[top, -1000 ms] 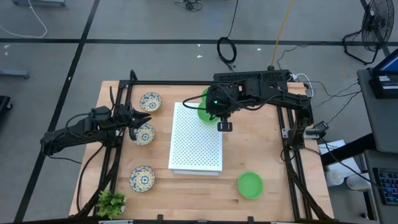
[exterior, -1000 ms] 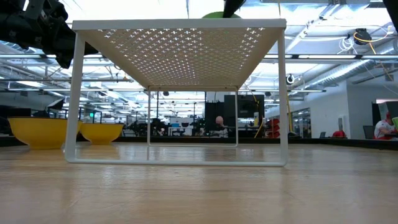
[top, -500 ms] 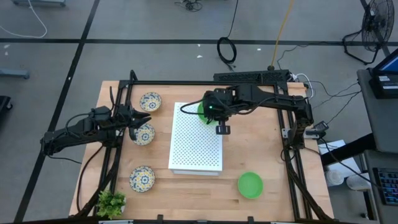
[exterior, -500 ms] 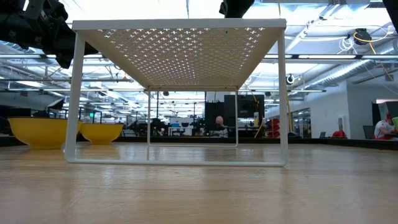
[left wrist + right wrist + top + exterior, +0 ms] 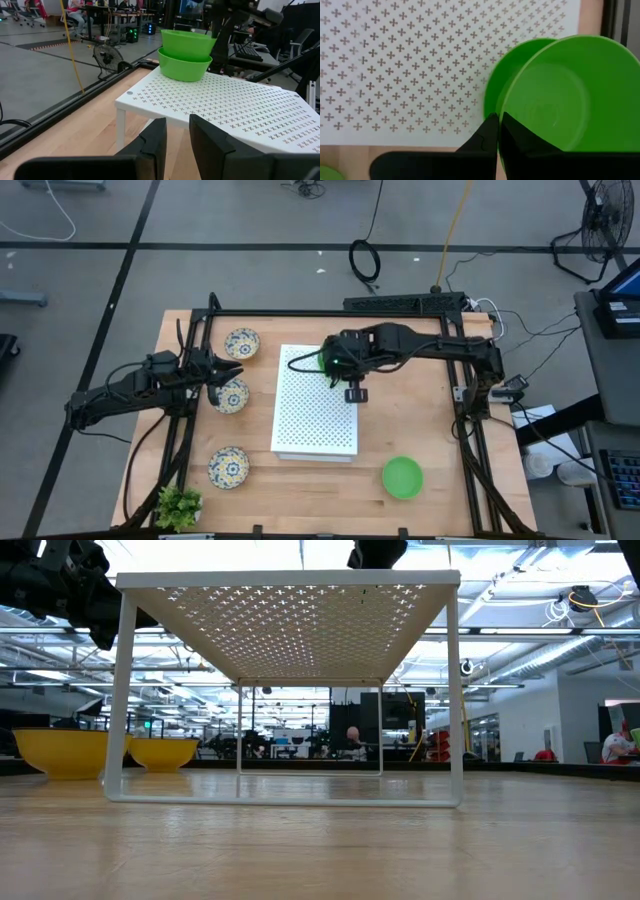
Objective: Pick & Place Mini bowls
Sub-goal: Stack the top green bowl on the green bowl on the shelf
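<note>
The white perforated board [image 5: 315, 402] is a flat metal sheet punched with small cross-shaped holes, standing on thin legs over the pale wooden table [image 5: 430, 420]. At its far corner two smooth bright green bowls are not yet nested: the upper green bowl [image 5: 188, 42] is held tilted above the lower green bowl [image 5: 184, 67], both round with plain glossy walls. The right gripper [image 5: 497, 131] is over them, its dark fingers pinched close on the upper bowl's rim. A third green bowl [image 5: 402, 477] lies alone on the table near the front edge, right of the board. Three cream patterned bowls, ornate in blue and yellow, stand in a line left of the board: far [image 5: 241, 342], middle [image 5: 229, 395] and near [image 5: 228, 467]. The left gripper [image 5: 222, 375] hovers at the middle one, fingers slightly parted and empty
</note>
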